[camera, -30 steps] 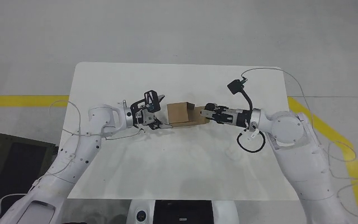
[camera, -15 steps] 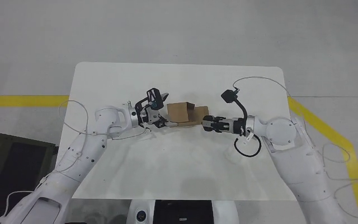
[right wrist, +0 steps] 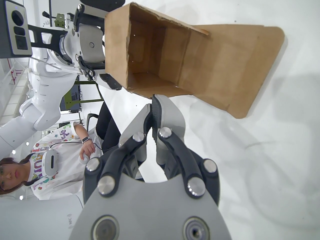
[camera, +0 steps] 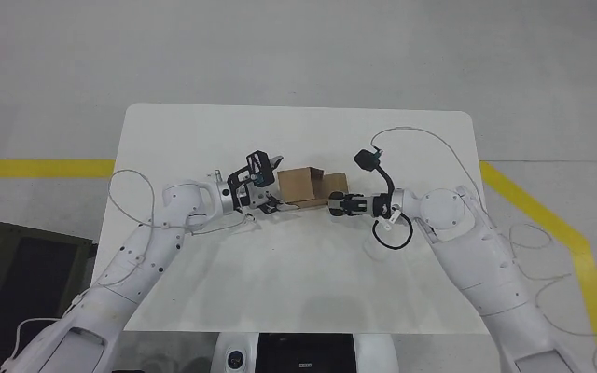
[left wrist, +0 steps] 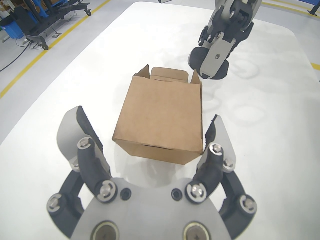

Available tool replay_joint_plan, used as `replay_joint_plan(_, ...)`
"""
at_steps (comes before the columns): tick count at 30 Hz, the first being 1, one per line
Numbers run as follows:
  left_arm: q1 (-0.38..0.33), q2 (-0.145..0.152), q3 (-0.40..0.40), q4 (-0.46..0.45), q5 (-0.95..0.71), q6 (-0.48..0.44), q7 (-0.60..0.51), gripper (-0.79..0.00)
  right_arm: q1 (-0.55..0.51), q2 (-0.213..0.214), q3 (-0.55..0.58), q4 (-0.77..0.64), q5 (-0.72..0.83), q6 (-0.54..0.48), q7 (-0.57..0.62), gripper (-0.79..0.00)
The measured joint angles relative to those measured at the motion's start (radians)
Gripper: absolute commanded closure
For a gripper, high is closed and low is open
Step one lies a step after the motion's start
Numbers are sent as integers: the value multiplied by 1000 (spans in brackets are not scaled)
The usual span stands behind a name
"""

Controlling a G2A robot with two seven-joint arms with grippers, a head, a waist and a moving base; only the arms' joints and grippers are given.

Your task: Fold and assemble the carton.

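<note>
Left end effector (left wrist: 147,118): wide open, empty, straddling the carton's (left wrist: 162,116) closed end at its 9 o'clock.
Right end effector (right wrist: 152,102): pinched closed, empty, at the open mouth, 3 o'clock.
Carton: mid-worktop (camera: 187,131); probably light and easily dented, so you should grip opposite side walls.

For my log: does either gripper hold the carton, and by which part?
Nothing is held. The open left gripper straddles the carton at its closed end; the shut right gripper only meets a flap edge.

White table (camera: 280,280) bears one brown carton (camera: 300,185).
</note>
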Motion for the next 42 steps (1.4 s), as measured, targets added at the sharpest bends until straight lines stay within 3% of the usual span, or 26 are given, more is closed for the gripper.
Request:
replay_joint_plan(19,-38,-23,19,57,18,-38,23,-785,196,-57,-156,208,47,-101,35,0)
replay_joint_plan(42,-22,-23,2,37,49,-95,6,-785,297,-132,-294,362,122,-213,17,0)
